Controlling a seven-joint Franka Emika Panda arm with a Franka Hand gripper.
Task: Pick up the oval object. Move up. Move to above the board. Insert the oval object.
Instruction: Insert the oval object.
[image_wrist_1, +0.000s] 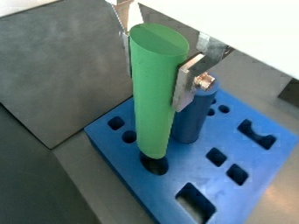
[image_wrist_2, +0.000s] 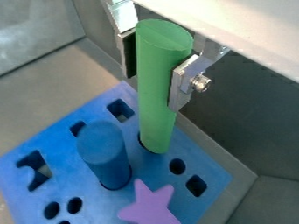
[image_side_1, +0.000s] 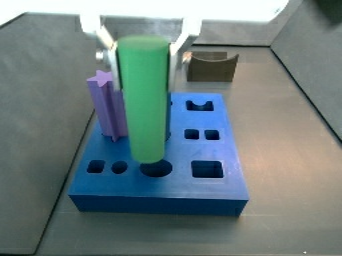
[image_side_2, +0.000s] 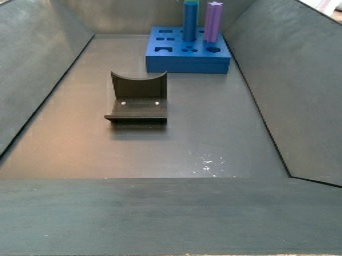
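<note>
The oval object, a tall green peg (image_wrist_1: 155, 114), is upright with its lower end just above a hole of the blue board (image_wrist_1: 251, 166). It also shows in a wrist view (image_wrist_2: 158, 122) and a side view (image_side_1: 143, 110). My gripper (image_wrist_1: 156, 79) is shut on the peg's upper part, one silver finger on each side, as seen in a wrist view (image_wrist_2: 152, 86) and a side view (image_side_1: 143, 55). The board also shows in the views (image_wrist_2: 59, 188) (image_side_1: 160, 195) (image_side_2: 187, 65). Only a sliver of the peg, and not the gripper, shows in the far side view.
A blue cylinder (image_wrist_1: 193, 118) (image_wrist_2: 103, 153) (image_side_2: 191, 20) and a purple star-topped post (image_wrist_2: 149, 203) (image_side_1: 104, 100) (image_side_2: 214, 20) stand in the board beside the peg. The dark fixture (image_side_2: 138, 98) (image_side_1: 211, 65) stands on the grey floor. Sloping grey walls enclose the bin.
</note>
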